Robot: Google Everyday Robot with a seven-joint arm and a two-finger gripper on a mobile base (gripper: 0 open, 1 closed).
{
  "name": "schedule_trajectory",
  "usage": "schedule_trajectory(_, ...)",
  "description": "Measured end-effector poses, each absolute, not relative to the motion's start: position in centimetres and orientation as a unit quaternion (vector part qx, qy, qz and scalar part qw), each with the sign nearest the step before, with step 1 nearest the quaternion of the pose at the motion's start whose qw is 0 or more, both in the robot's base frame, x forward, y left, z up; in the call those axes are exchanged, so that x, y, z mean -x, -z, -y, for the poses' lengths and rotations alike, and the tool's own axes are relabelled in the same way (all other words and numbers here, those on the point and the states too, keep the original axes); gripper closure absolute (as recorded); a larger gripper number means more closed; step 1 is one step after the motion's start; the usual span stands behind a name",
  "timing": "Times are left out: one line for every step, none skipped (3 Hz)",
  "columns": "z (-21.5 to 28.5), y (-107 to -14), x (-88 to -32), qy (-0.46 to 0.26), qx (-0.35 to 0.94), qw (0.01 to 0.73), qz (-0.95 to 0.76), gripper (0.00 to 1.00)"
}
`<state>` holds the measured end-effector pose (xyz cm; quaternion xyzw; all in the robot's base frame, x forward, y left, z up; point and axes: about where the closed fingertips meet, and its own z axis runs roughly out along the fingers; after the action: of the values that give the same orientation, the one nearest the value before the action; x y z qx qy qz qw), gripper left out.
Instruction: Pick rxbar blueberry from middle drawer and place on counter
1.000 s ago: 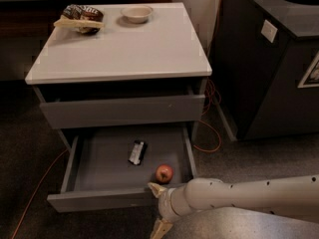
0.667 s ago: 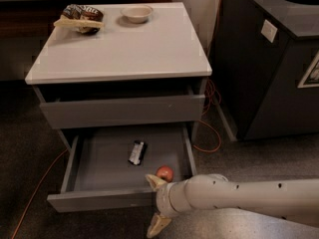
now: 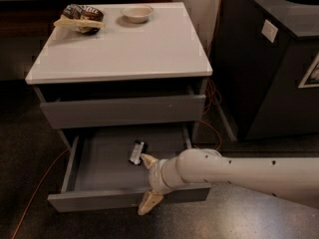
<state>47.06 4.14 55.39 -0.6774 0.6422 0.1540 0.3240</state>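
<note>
Counter [image 3: 119, 54] upper left; middle drawer [image 3: 99, 203] stands open below. Rxbar blueberry [image 3: 137, 152] lies flat on drawer bottom near centre: small dark wrapper, pale end, print unreadable. Gripper [image 3: 144, 183] over drawer's front edge, jaws spread wide, gripping nothing, upper fingertip just beside bar. White arm [image 3: 239, 176] stretches level from right edge, low above speckled floor [image 3: 259, 218].

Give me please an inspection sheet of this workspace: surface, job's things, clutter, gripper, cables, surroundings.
Surface: counter, pale and flat.
Job's things: rxbar blueberry lies inside the open middle drawer; not yet on the counter.
Clutter: snack bag and bowl at the counter's back.
Gripper: gripper open, at the drawer's front edge, one fingertip beside the bar.
Cables: orange cable on the floor beside the drawers.
Surroundings: black cabinet with a round hole, at right.
</note>
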Motion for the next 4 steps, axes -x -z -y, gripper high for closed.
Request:
schedule_trajectory(-5.5,-55.9,-52.0,-0.162,0.629,0.329,-0.686,0.0)
schedule_trajectory(-6.6,-55.7,-56.4,-0.165,0.55,0.339,-0.745,0.0)
schedule_trajectory(-6.8,-55.5,-56.2,-0.171,0.547,0.336,-0.747,0.0)
schedule_trajectory(-7.3,-55.0,-56.4,-0.187,0.526,0.33,-0.761,0.0)
